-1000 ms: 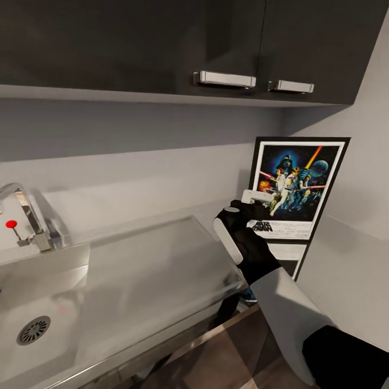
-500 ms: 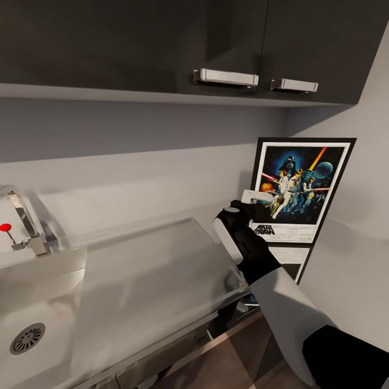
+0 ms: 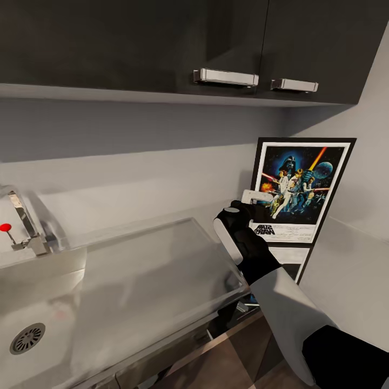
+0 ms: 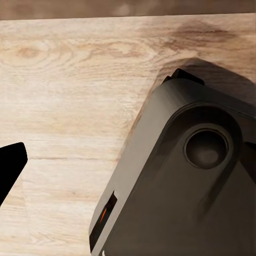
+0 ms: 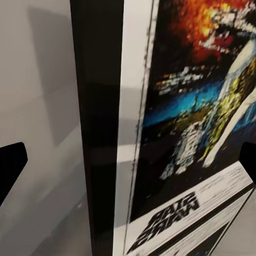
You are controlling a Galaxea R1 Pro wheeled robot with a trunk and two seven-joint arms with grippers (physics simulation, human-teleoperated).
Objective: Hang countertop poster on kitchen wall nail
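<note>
My right gripper (image 3: 258,198) is spread apart, straddling the black-framed Star Wars poster (image 3: 300,183) standing right of centre on the grey steel countertop (image 3: 162,259); grasping and hanging remain.

soft even light, glare on the countertop (image 3: 162,259), shadowed upper wall.

A home kitchen: steel countertop (image 3: 162,270) with sink (image 3: 32,324), tap (image 3: 24,221), and dark wall cabinets (image 3: 162,43) overhead.
</note>
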